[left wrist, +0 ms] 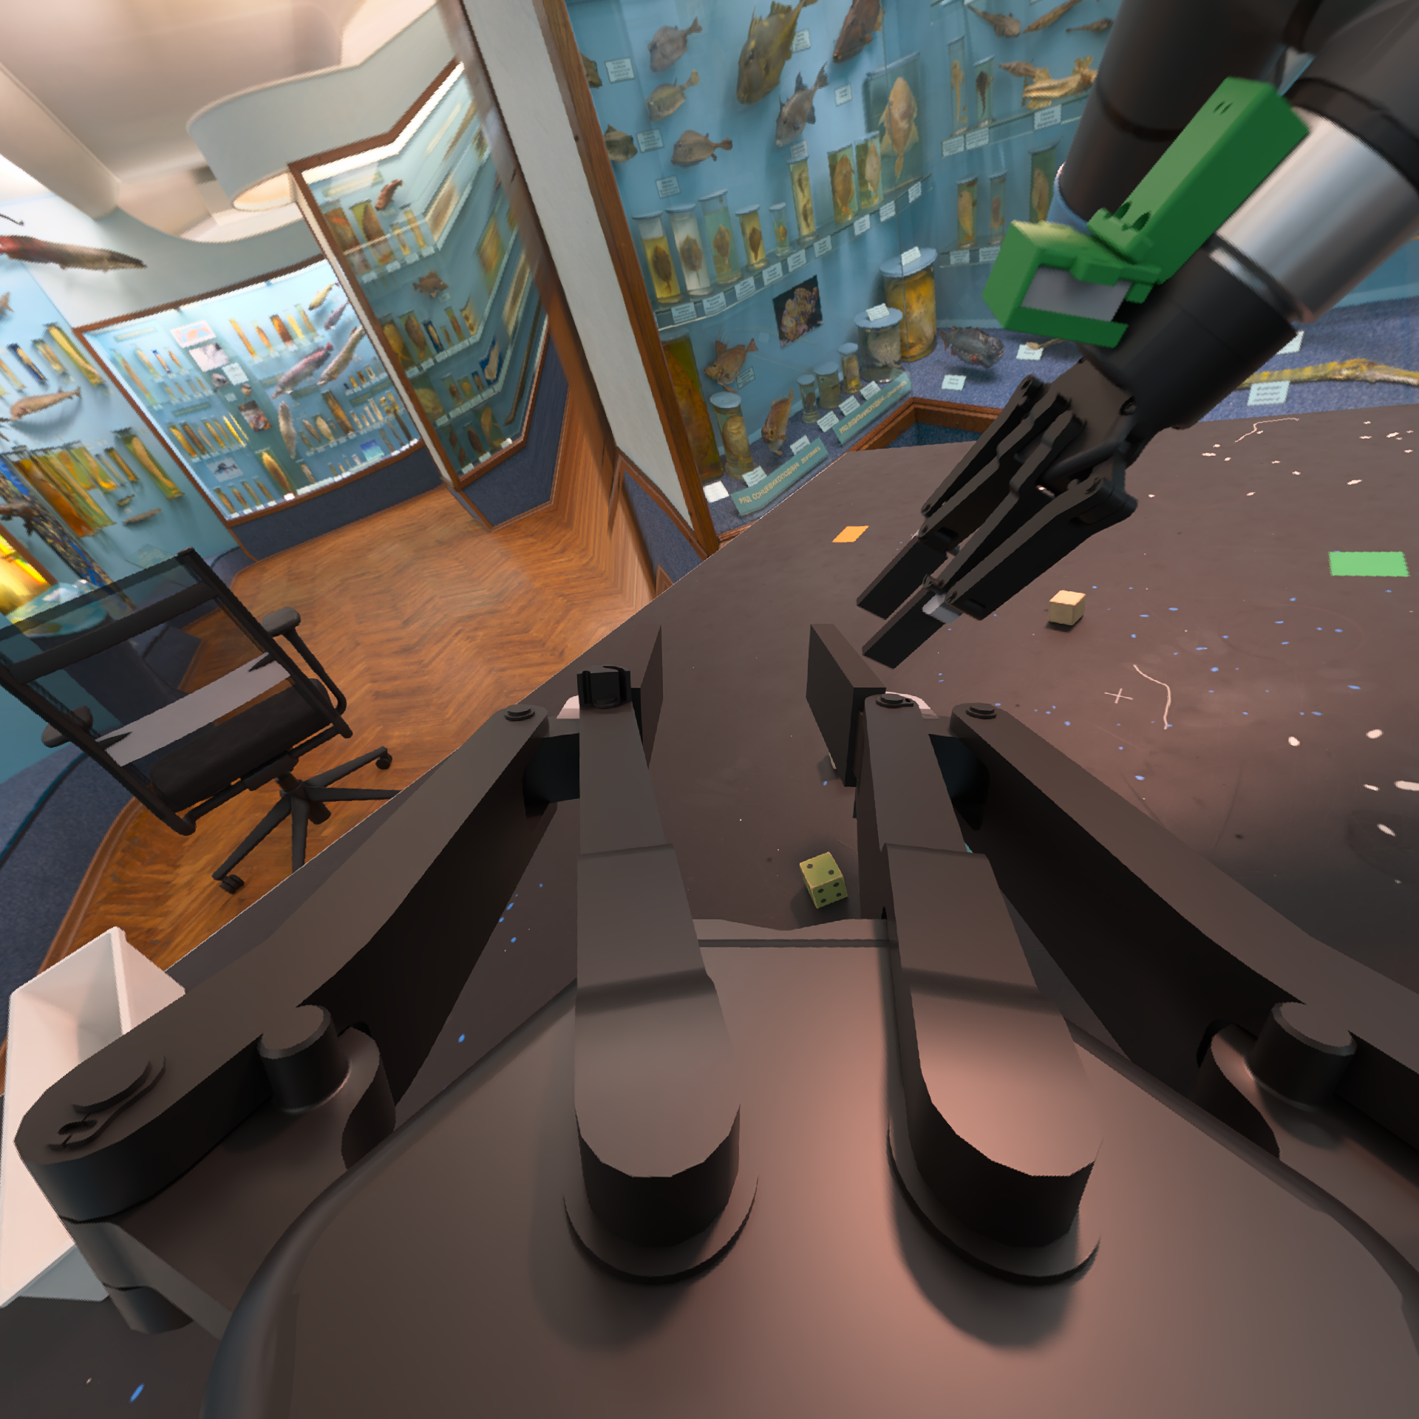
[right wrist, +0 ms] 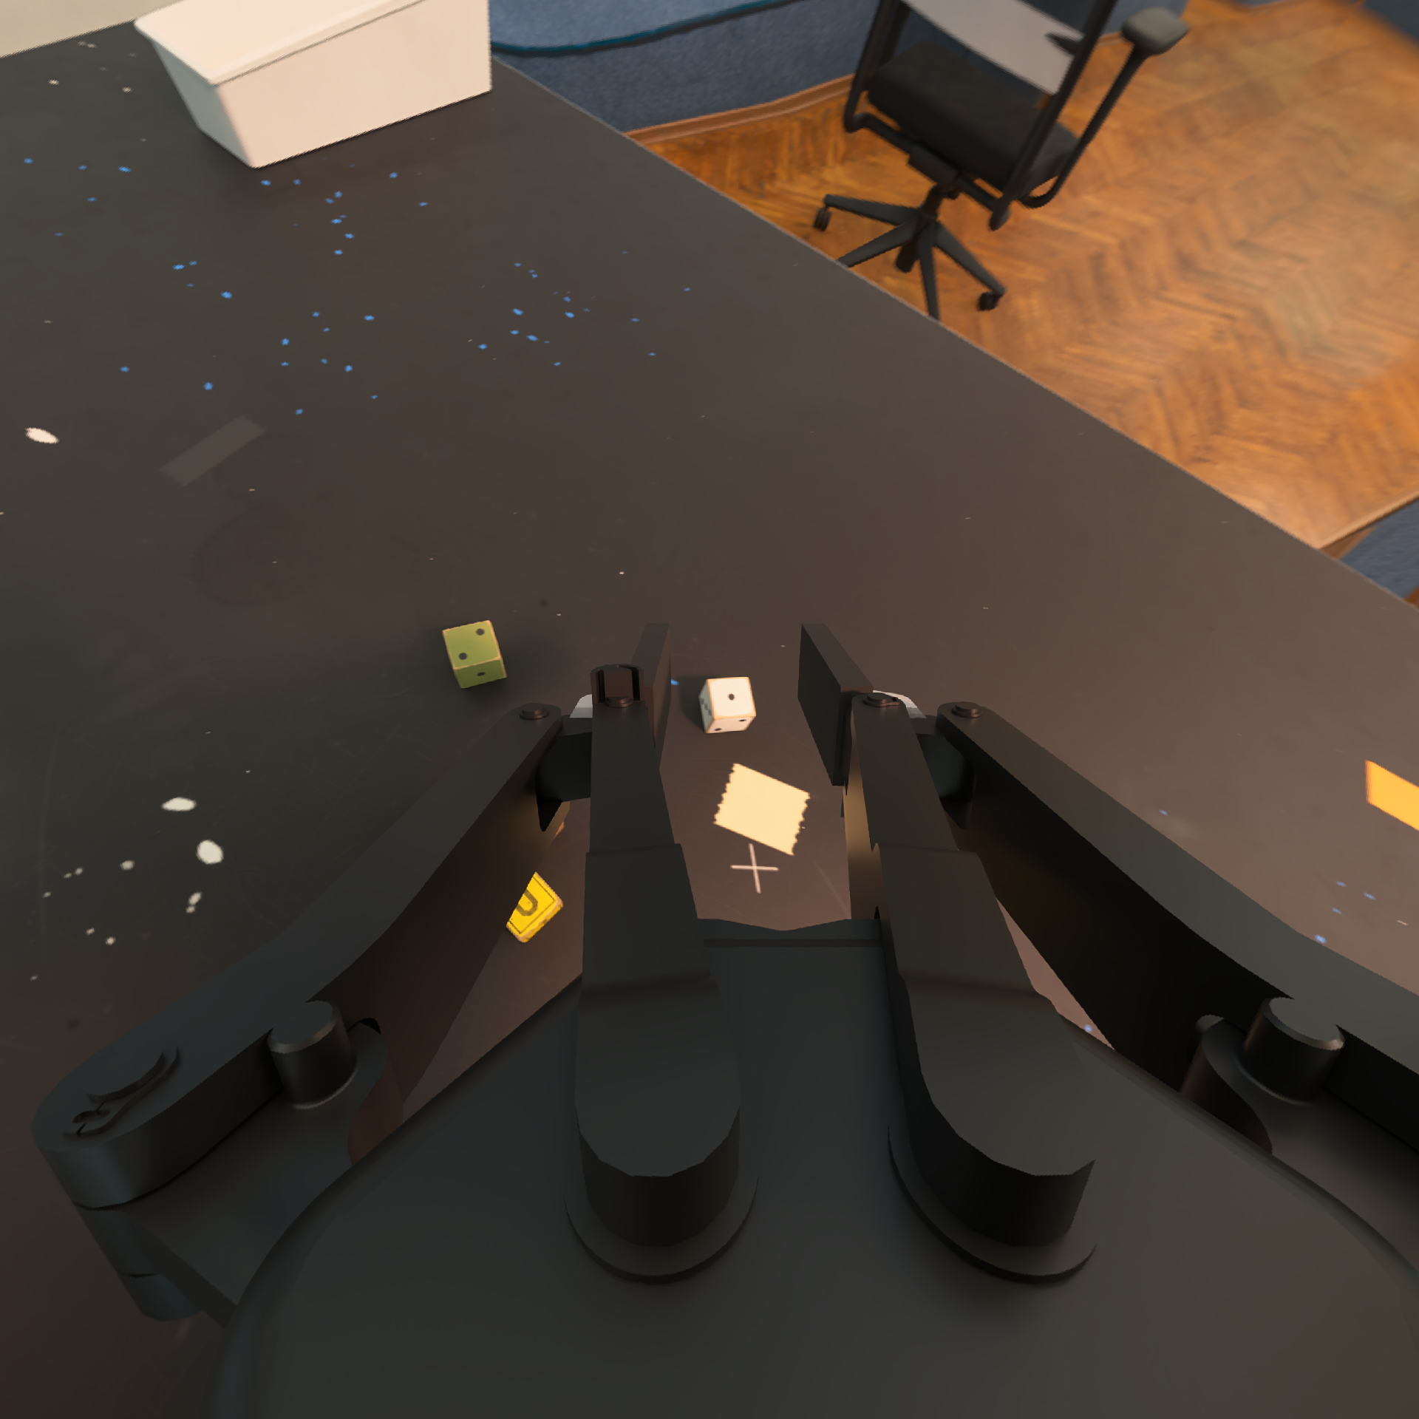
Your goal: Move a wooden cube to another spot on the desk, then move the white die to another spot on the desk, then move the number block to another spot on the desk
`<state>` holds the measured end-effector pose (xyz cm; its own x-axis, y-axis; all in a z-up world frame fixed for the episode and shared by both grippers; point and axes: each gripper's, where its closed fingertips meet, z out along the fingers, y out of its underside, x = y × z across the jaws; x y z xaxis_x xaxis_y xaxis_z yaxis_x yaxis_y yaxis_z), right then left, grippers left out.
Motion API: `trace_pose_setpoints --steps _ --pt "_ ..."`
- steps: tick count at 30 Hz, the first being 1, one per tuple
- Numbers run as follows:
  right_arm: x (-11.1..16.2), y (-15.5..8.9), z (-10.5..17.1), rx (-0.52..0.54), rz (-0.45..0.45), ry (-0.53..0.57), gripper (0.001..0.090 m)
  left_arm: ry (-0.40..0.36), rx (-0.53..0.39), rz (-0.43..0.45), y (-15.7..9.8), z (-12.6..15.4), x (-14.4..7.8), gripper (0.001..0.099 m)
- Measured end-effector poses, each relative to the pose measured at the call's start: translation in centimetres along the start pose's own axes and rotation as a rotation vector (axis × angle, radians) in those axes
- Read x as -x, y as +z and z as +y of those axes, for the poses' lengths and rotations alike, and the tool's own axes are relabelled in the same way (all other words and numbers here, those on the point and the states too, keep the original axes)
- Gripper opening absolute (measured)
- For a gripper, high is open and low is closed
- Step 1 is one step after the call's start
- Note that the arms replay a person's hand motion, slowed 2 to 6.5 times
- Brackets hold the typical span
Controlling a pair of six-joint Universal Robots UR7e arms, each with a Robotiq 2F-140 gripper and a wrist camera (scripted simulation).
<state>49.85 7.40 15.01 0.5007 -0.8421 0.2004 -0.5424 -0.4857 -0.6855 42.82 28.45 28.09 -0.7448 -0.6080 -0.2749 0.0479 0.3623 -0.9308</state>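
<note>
My right gripper (right wrist: pixel 733 662) is open and hovers low over the dark desk (right wrist: pixel 691 461). The white die (right wrist: pixel 726 704) lies on the desk in the gap between its fingertips, touching neither. The yellow number block (right wrist: pixel 534 907) lies to the left, partly hidden behind the gripper's linkage. The wooden cube (left wrist: pixel 1066 608) sits on the desk in the left wrist view, right of the right gripper (left wrist: pixel 877 628). My left gripper (left wrist: pixel 737 676) is open and empty above the desk.
A green die (right wrist: pixel 474 653) (left wrist: pixel 824 881) lies left of the white one. Flat cream (right wrist: pixel 760 806), orange (left wrist: pixel 850 534) and green (left wrist: pixel 1368 564) patches mark the desk. A white bin (right wrist: pixel 322 77) stands at a far corner. An office chair (right wrist: pixel 975 130) stands beyond the desk edge.
</note>
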Motion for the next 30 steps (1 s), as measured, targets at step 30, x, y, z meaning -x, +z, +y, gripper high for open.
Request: trace_pose_setpoints --steps 30 --pt "0.0 10.8 5.6 0.383 -0.138 -0.094 0.0469 0.008 0.024 0.032 -0.2 0.4 -0.2 0.0515"
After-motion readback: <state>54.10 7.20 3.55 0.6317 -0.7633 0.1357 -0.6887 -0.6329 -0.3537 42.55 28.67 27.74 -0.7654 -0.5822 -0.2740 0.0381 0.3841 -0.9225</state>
